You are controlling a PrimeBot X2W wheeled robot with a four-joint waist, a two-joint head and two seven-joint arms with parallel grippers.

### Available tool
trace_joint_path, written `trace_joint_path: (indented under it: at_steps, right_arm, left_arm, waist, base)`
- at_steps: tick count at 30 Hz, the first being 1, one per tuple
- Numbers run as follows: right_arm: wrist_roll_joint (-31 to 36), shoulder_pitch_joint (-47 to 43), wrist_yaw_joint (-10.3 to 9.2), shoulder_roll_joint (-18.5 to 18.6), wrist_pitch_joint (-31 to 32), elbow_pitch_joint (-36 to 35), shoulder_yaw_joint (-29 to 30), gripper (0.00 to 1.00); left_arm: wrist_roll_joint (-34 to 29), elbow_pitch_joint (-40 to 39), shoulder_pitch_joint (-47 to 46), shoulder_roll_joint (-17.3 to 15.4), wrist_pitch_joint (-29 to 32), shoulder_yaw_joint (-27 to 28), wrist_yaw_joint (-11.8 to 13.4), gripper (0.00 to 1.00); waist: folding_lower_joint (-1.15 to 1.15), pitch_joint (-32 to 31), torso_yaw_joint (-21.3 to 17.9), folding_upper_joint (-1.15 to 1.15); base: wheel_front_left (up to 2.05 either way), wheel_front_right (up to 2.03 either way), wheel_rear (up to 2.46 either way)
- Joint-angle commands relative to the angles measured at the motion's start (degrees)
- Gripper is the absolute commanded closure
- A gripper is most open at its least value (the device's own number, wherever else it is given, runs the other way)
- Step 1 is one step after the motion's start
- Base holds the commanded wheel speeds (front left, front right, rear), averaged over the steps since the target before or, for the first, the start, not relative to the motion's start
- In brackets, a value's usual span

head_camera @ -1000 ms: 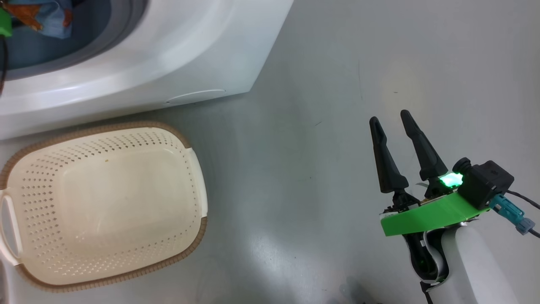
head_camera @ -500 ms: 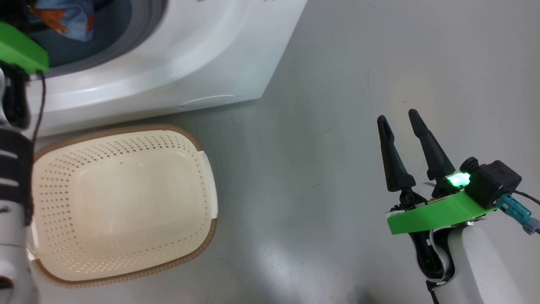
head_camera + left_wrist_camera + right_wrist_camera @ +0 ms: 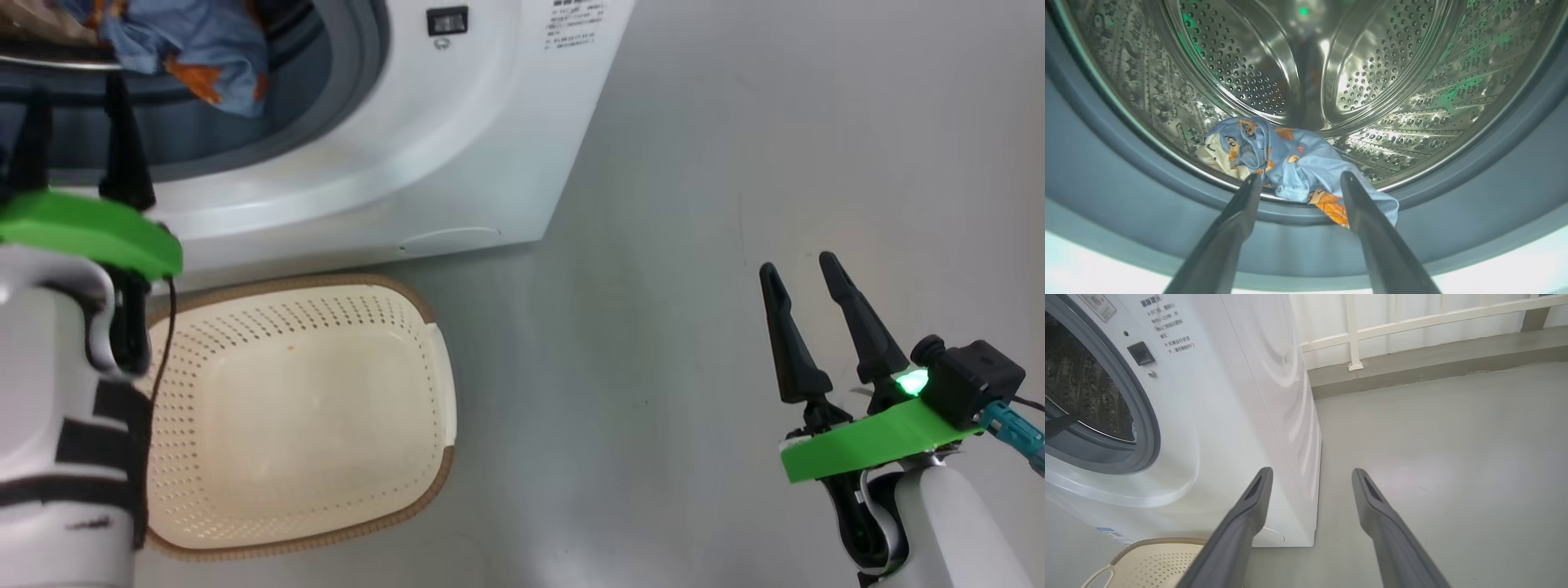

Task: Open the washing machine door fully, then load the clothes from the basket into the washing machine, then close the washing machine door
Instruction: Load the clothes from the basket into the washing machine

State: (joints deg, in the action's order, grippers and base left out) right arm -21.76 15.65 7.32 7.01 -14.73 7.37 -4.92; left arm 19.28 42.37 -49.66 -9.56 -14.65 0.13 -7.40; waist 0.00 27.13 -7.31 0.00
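The washer point(image 3: 457, 147) stands at the far left with its mouth open, and the basket point(image 3: 302, 433) sits on the floor point(image 3: 653, 367) just in front of it, holding nothing. The clothes point(image 3: 1290, 159), blue cloth with orange prints and a cream piece, lie low in the drum point(image 3: 1241, 61) at its front edge. The heap runs left to right, crosswise to the left gripper point(image 3: 73, 82), which points straight into the mouth. Its jaws are spread wide and grip nothing. In the left wrist view the heap lies dead ahead, just past the fingertips and between them. One blue and orange corner hangs out over the gasket point(image 3: 1126, 183), beside the right-hand finger. The right gripper point(image 3: 797, 261) hovers over bare floor, well apart on the right, jaws also wide and holding nothing. The left arm is by far the nearer. Loading looks done, but that hanging corner probably needs a push farther in, or the door may catch it.
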Motion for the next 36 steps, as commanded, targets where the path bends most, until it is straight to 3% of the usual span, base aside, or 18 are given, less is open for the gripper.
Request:
trace_joint_path:
  at_steps: [1,14,36]
  right_arm:
    - [0.0,-1.8,0.17,0.6,-0.3,-1.0,-1.1,0.0]
    - [-0.8,-6.7,0.17,3.3,-0.3,0.4,-0.4,0.0]
    - [-2.2,-16.6,0.17,6.2,-0.3,0.7,1.4,0.0]
  left_arm:
    - [-0.8,-2.1,2.3,-2.2,-0.3,1.7,-0.1,0.0]
    - [-2.9,-9.8,16.7,1.2,-0.3,3.2,-0.1,0.0]
    - [-5.4,-20.1,38.8,2.2,-0.3,5.2,-0.1,0.0]
  waist:
    - [0.0,-2.7,1.2,0.0]
    - [0.0,-10.5,3.7,0.0]
    - [0.0,-21.2,5.3,0.0]
  base:
    - [0.0,0.0,0.0]
    - [0.0,0.0,0.0]
    - [0.0,0.0,0.0]
